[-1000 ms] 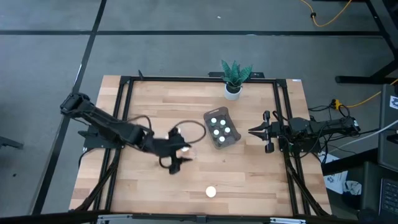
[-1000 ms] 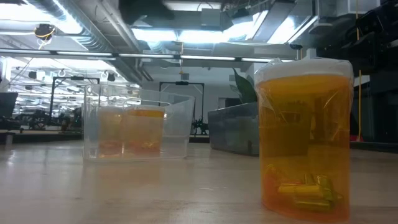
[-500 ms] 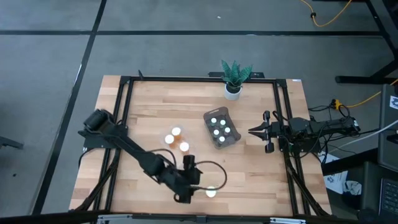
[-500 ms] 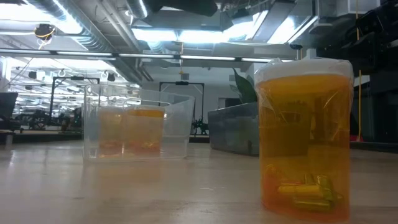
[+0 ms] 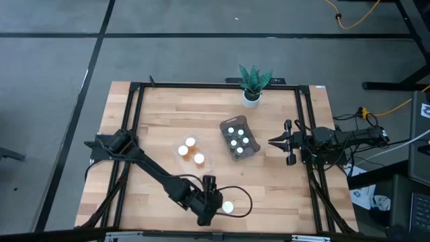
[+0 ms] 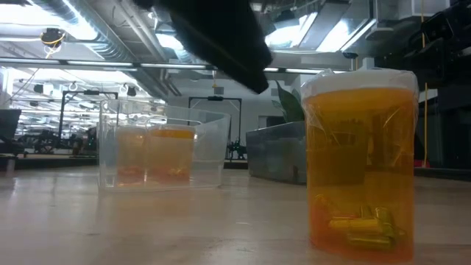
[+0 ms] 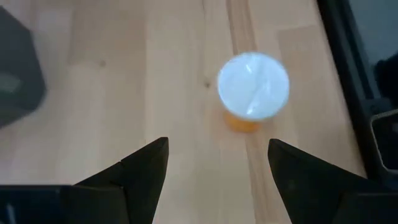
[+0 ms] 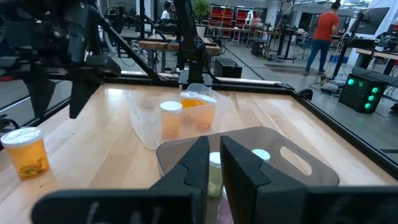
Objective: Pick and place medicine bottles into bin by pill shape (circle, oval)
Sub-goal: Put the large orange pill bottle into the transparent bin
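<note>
One amber medicine bottle with a white cap stands alone near the table's near edge; it also shows close up in the low view and in the left wrist view. My left gripper is open just left of it and above it, its fingers short of the cap, touching nothing. The clear tray holds three amber bottles. The dark grey tray holds several small white-capped bottles. My right gripper is shut and empty, right of the dark tray.
A white pot with a green plant stands at the table's far edge. A black frame runs round the tabletop. Bare wood lies between the trays and the lone bottle. People and benches show in the room beyond.
My left gripper has swung from over the clear tray toward the table's near edge and to the right, ending beside the lone amber bottle. The three bottles in the clear tray now show uncovered. My right arm has kept still.
</note>
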Controlling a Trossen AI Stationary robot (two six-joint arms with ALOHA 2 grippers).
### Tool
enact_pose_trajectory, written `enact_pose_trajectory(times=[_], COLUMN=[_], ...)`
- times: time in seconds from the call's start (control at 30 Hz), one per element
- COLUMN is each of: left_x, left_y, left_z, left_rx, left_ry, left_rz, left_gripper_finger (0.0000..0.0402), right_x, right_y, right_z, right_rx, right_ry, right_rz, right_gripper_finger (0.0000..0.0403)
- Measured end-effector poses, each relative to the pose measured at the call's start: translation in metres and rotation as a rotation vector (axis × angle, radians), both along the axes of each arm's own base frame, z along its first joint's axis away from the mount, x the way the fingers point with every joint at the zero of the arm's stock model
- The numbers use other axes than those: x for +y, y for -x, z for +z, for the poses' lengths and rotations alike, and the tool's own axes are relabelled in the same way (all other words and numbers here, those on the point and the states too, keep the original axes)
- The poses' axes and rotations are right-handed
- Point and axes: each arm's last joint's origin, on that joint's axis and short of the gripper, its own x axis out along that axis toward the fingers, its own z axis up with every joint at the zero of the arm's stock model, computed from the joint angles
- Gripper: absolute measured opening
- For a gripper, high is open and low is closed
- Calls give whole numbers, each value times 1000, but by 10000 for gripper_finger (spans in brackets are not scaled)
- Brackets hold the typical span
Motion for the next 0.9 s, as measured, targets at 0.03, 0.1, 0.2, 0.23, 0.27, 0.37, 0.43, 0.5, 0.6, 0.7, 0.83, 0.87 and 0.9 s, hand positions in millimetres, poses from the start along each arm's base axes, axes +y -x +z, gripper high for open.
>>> enact_pose_trajectory(times=[0.03, 0.1, 0.2, 0.23, 0.27, 0.37, 0.43, 0.5, 0.6, 0.7, 0.83, 0.87, 0.9], left_x=[0, -2, -3, -4, -3, -1, 2, 5, 7, 5, 3, 3, 3], left_y=[1, -1, -5, -6, -7, -13, -17, -22, -27, -29, -30, -31, -32], left_z=[-1, -4, -18, -23, -28, -40, -44, -44, -42, -40, -39, -38, -38], left_rx=[12, 26, 62, 73, 85, 86, 79, 56, 33, 15, -2, -9, -20], left_ry=[10, 39, 53, 59, 56, 49, 46, 59, 87, 97, 109, 112, 112], left_rz=[-7, -25, -41, -46, -45, -31, -25, -17, -51, -97, -116, -118, -123], left_gripper_finger=[266, 266, 266, 266, 266, 266, 266, 266, 266, 266, 266, 266, 266], right_x=[0, 0, 0, 0, 0, 0, 0, 0, 0, 0, 0, 0, 0], right_y=[0, 0, 0, 0, 0, 0, 0, 0, 0, 0, 0, 0, 0], right_z=[0, 0, 0, 0, 0, 0, 0, 0, 0, 0, 0, 0, 0], right_rx=[0, 0, 0, 0, 0, 0, 1, 0, 0, 0, 0, 0, 0], right_ry=[0, 0, 0, 0, 0, 0, 0, 0, 0, 0, 0, 0, 0], right_rz=[0, 0, 0, 0, 0, 0, 0, 0, 0, 0, 0, 0, 0], right_gripper_finger=[43, 43, 43, 43, 43, 43, 43, 43, 43, 43, 43, 43, 43])
